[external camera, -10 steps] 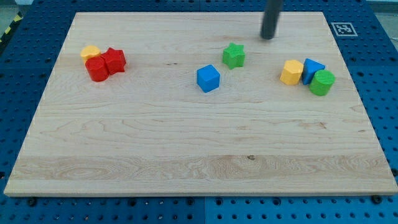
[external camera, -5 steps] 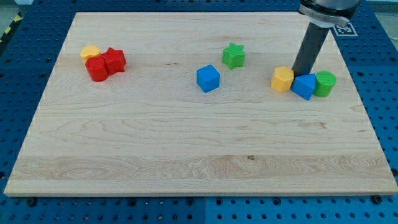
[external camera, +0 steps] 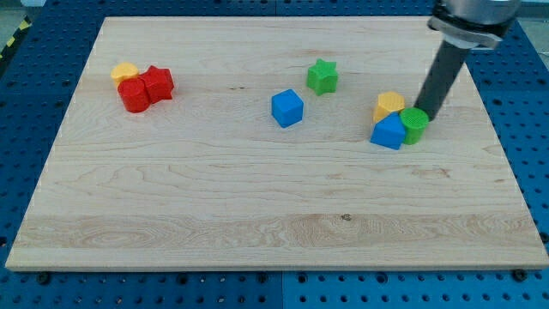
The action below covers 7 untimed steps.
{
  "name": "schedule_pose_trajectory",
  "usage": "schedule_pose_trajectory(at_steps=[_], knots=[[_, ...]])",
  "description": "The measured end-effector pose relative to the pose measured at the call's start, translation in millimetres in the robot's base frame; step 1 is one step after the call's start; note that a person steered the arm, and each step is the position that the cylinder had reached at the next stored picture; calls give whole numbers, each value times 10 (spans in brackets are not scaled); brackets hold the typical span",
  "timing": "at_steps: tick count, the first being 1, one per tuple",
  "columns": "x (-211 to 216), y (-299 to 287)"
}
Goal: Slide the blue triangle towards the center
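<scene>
- My tip (external camera: 425, 114) stands at the upper right edge of the green cylinder (external camera: 414, 124); the rod slants up toward the view's top right. There are no fingers on this rig, so nothing is gripped: the tip works by pushing only.
- The green cylinder touches the right side of the blue triangle (external camera: 389, 132). Judged from this line-up, force from the tip would pass through the cylinder into the triangle.
- The yellow block (external camera: 389, 105) sits against the blue triangle's upper edge.
- The blue triangle lies on the counter (external camera: 257, 197) right of centre, toward the view's right edge; it is not yet at the centre.
- Left of the blue triangle, well apart: the blue cube (external camera: 287, 108), and the green star (external camera: 322, 76) above it.
- Far left of the blue triangle: two red blocks (external camera: 145, 88) and a second yellow block (external camera: 125, 72), clustered and touching.
</scene>
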<state>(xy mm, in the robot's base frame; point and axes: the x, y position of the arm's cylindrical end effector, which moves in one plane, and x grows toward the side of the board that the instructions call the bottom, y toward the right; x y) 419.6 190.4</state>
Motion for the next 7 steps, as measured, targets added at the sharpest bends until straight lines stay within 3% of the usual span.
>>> schedule_pose_trajectory(at_steps=[5, 7], knots=[[277, -375], [403, -1300]])
